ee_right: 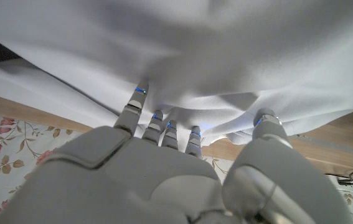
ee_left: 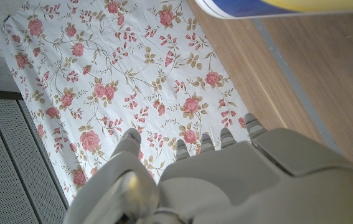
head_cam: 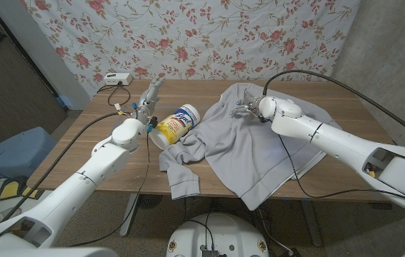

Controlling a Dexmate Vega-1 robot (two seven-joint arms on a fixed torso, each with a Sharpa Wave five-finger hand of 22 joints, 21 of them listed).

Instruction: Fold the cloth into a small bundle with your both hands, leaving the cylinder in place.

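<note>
On the wooden worktop [head_cam: 102,146] a pale grey garment, the cloth [head_cam: 259,153], lies rumpled from centre towards four o'clock, one sleeve trailing to the near edge at six. The cylinder, a yellow wipes canister [head_cam: 174,125] with a white lid, lies on its side just left of centre, its lid end touching the cloth's edge. At ten o'clock the left robot hand [head_cam: 150,96] hangs above the worktop, near the canister but apart from it, fingers [ee_left: 249,126] held loosely apart with nothing in them. At one o'clock the right robot hand [head_cam: 248,108] presses its fingertips [ee_right: 140,90] into the cloth's far folds; whether it actually pinches the fabric I cannot tell. A white box [head_cam: 114,78] sits at the far left corner.
</note>
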